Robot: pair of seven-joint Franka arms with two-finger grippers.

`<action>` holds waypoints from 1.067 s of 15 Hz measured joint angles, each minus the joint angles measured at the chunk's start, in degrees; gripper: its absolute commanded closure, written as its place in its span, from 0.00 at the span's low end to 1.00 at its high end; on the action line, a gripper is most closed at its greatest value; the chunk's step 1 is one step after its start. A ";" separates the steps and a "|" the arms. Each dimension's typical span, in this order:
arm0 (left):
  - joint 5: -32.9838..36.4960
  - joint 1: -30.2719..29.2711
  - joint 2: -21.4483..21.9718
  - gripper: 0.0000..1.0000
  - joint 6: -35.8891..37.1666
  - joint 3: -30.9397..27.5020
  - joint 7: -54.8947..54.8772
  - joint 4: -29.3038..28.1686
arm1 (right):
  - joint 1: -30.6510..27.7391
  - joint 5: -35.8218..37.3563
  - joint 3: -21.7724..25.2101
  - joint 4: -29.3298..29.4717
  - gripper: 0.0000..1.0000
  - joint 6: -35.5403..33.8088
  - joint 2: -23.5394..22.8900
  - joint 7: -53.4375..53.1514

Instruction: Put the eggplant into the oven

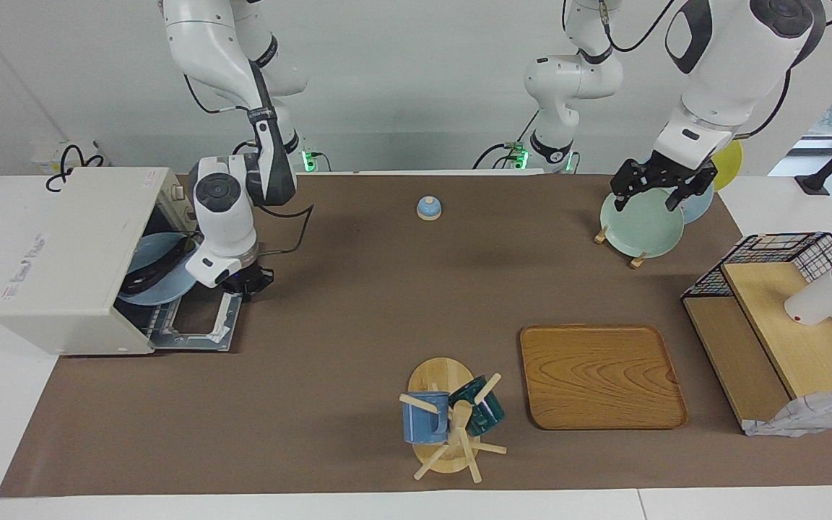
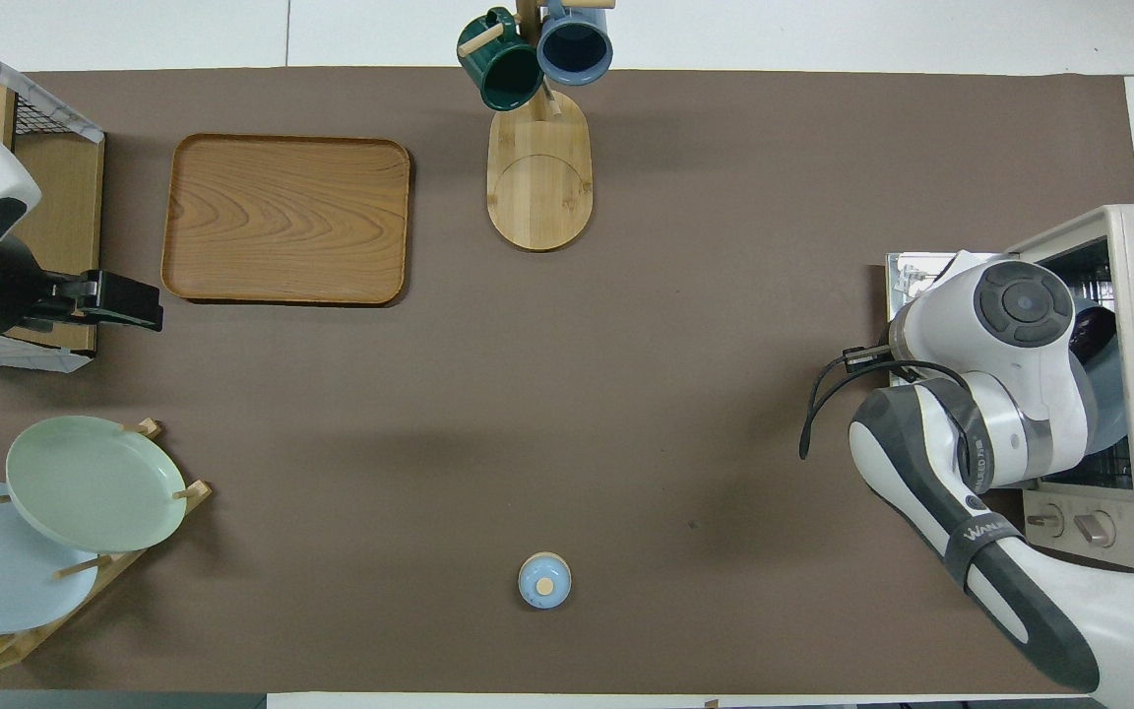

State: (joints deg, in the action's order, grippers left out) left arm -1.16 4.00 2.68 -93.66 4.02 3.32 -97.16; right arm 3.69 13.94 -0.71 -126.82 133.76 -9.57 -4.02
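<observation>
- My right claw (image 1: 246, 283), at the left of the facing view, is closed on nothing, low over the oven's dropped door (image 1: 196, 328).
- The eggplant (image 1: 156, 269) lies on the plate (image 1: 147, 289) inside the oven (image 1: 73, 260).
- My left claw (image 1: 653, 189), upper right, waits wide open beside the shelf.

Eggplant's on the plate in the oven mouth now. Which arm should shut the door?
Right, probably. Its claw, shut, hangs at the oven mouth just above the dropped door. The left claw, open, waits beside the shelf at the table's other end.
</observation>
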 measured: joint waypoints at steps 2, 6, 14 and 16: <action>0.00 0.00 0.00 0.00 0.00 0.00 0.00 0.00 | 0.33 1.71 -0.32 0.92 1.00 -1.93 0.00 0.00; 0.00 0.00 0.00 0.00 0.00 0.00 0.00 0.00 | 0.66 2.44 -0.75 4.84 1.00 -8.78 0.20 0.67; 0.00 0.00 0.00 0.00 0.00 0.00 0.00 0.00 | -3.98 2.40 -0.26 16.57 1.00 -25.45 4.37 10.43; 0.00 0.00 0.00 0.00 0.00 0.00 0.00 0.00 | -5.70 2.46 0.26 18.50 1.00 -26.71 4.43 13.15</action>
State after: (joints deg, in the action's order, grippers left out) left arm -1.16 4.00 2.68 -93.66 4.02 3.32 -97.16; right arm -2.01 16.40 -0.45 -108.32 107.05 -5.15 9.13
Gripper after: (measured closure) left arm 0.000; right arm 0.991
